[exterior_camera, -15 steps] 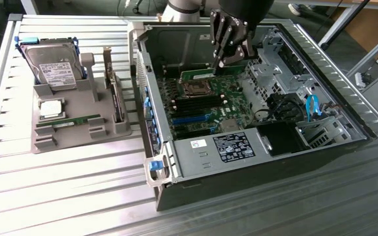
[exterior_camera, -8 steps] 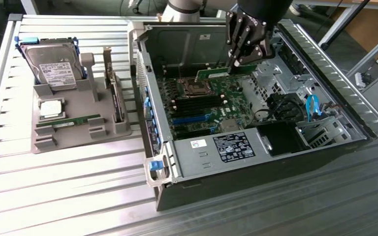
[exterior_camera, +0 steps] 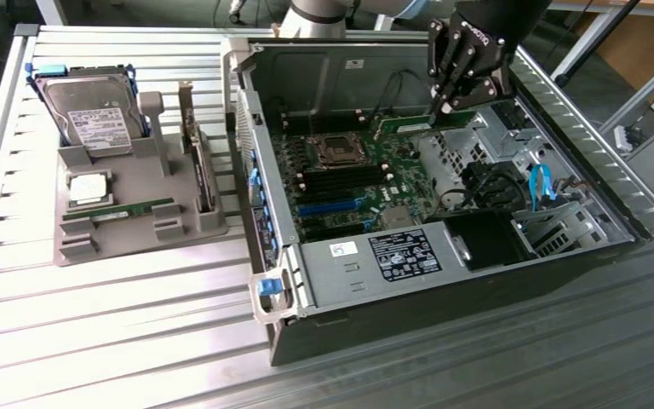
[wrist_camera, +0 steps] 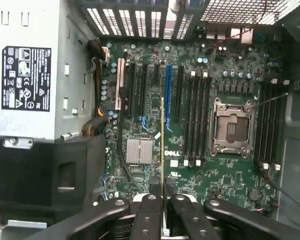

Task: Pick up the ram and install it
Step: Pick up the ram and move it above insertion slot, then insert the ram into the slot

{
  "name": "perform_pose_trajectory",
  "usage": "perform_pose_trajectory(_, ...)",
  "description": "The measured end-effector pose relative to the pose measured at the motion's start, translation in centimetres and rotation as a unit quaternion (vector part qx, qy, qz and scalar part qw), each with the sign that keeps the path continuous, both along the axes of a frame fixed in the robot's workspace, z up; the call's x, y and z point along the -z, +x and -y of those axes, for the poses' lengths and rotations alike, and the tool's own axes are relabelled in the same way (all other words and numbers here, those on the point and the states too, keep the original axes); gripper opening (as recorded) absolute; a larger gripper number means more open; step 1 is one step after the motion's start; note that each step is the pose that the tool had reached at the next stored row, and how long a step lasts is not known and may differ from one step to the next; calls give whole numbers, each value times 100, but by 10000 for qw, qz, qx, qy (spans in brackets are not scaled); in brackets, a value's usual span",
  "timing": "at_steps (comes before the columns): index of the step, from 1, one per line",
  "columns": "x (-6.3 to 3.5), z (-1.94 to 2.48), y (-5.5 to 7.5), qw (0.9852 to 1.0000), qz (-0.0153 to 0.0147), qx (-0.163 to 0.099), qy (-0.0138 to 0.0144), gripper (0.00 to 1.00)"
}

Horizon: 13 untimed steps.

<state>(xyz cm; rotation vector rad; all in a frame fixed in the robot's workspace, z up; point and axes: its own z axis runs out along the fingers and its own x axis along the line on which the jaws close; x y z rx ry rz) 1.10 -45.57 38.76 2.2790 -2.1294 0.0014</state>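
Fingers (wrist_camera: 149, 215) clamped on the ram (exterior_camera: 401, 126)
Black jointed metal grips the thin, flat green stick between them; beyond their tips lies the slotted motherboard (wrist_camera: 225, 190). The stick's chips and label are unreadable.

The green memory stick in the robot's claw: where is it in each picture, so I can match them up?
Exterior view: the ram hangs level from the gripper, just to the exterior view's right of the processor socket.
Wrist view: the ram is seen edge-on, a thin line running out from the shut gripper over the motherboard.
Shared landmark: the square processor socket, beside the ram in both.
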Motion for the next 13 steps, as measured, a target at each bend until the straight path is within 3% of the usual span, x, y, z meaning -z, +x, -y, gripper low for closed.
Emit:
perform_pose_trajectory(1,0,-122,155,10000,0,1,-49,12)
perform_pose_trajectory(2,0,-168,155,10000,0,0,-49,12)
perform_pose_trajectory(13,0,-168,157,10000,0,0,-49,12)
